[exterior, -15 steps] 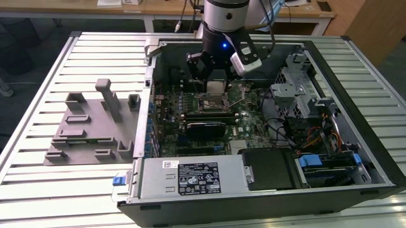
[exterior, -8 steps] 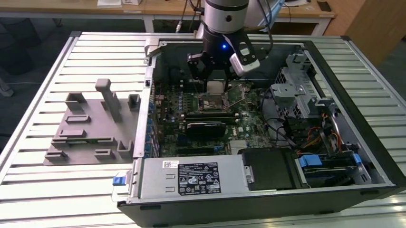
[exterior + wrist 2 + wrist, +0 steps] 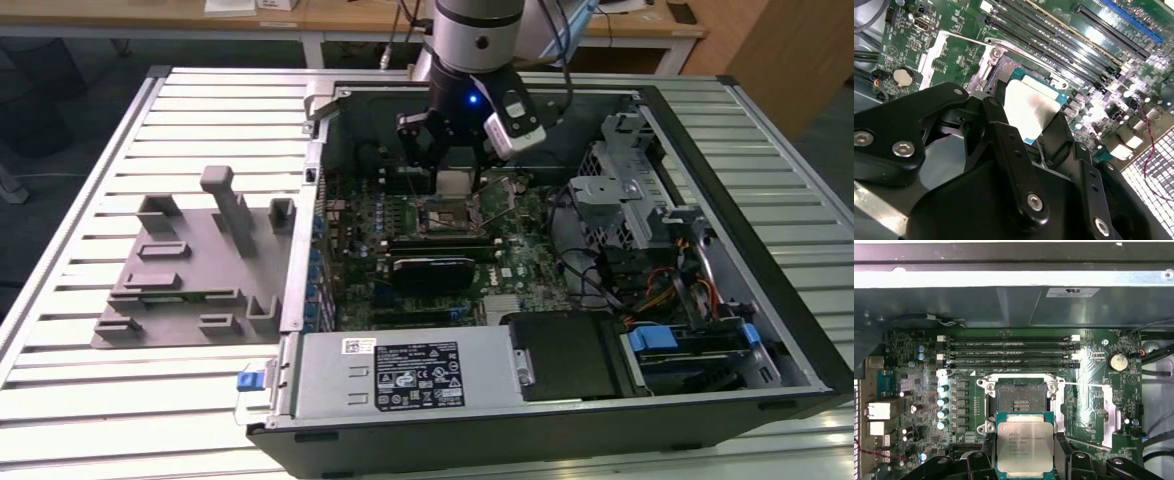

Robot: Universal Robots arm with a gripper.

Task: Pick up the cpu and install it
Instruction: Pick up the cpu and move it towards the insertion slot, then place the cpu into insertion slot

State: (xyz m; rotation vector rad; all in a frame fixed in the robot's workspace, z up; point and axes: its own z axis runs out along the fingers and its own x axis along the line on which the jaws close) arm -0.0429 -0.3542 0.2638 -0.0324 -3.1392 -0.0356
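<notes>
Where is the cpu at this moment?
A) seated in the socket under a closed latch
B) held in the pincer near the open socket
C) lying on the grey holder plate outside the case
B: in the first wrist view the pincer grips the cpu by its edges, and the socket near it stands open and empty.

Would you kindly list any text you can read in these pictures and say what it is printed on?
No text is legible.
Print on the cpu, held by the gripper: too small.
The white label on the metal box: too small.
The sticker on the case wall: blurred.
</notes>
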